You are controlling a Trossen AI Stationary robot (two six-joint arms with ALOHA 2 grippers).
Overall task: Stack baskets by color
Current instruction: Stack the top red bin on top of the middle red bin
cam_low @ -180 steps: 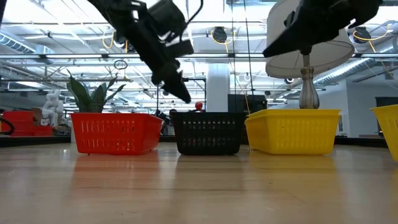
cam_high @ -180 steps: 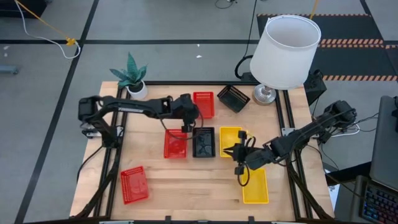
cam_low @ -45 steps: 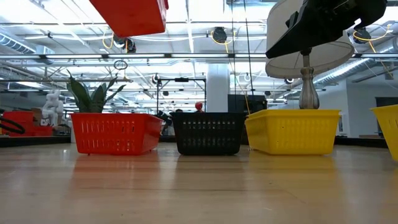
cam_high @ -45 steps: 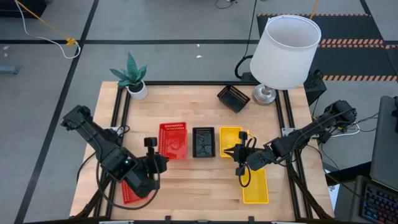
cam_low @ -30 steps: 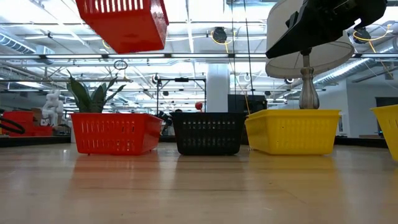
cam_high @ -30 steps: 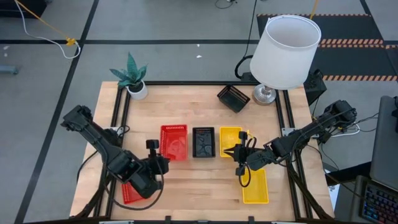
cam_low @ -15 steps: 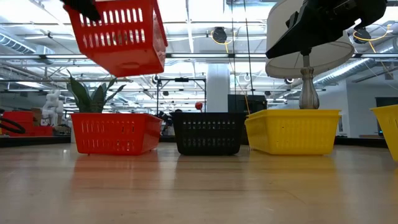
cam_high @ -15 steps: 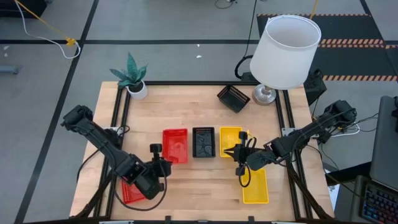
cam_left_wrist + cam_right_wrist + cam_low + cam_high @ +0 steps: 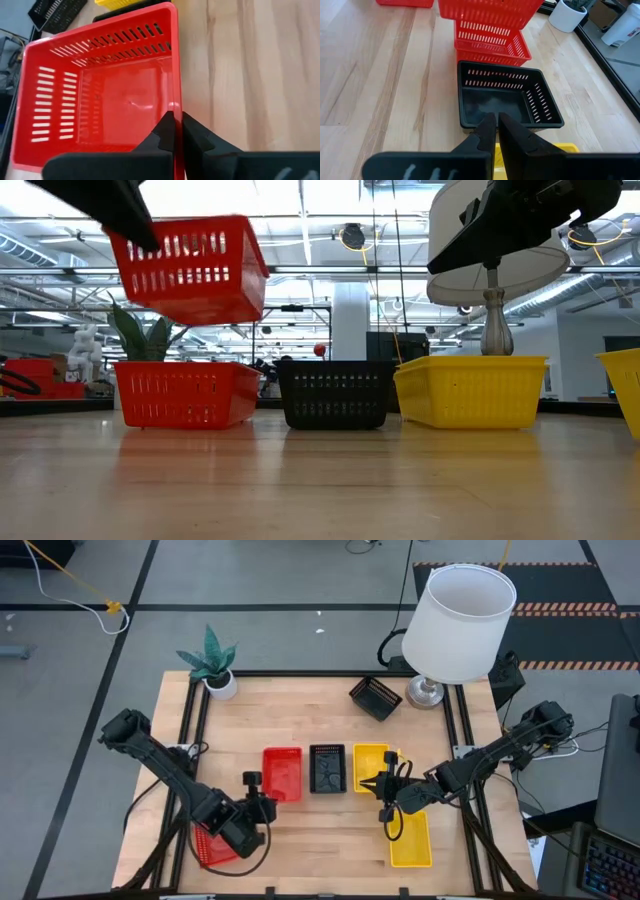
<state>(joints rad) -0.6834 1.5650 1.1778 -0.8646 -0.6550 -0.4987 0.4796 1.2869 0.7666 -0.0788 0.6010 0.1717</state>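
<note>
My left gripper (image 9: pixel 260 803) is shut on a red basket (image 9: pixel 281 773), which hangs in the air (image 9: pixel 190 268) right above another red basket (image 9: pixel 185 393) standing on the table. To its right in the same row stand a black basket (image 9: pixel 327 768) and a yellow basket (image 9: pixel 371 768). My right gripper (image 9: pixel 384 788) hovers shut above the yellow basket, holding nothing. A third red basket (image 9: pixel 208 848) lies near the front left, partly under my left arm. Another yellow basket (image 9: pixel 410 838) sits near the front right, and a black one (image 9: pixel 375 697) at the back. My left gripper pinches the rim of the red basket's wall (image 9: pixel 174 102) that faces the table's near edge, close to a corner, one finger inside the basket and one outside. The fingers slant down from the near left. The basket is lifted clear, slightly tilted, over the red one below.
A white lamp (image 9: pixel 458 625) stands at the back right and a small potted plant (image 9: pixel 212 665) at the back left. A black frame (image 9: pixel 458 755) runs along the table's edges. Bare wood (image 9: pixel 320 830) lies between the row and the near edge.
My left gripper has gone down with the red basket, still shut on it. The basket has sunk toward the red basket on the table, staying clear of it and ending less tilted.
</note>
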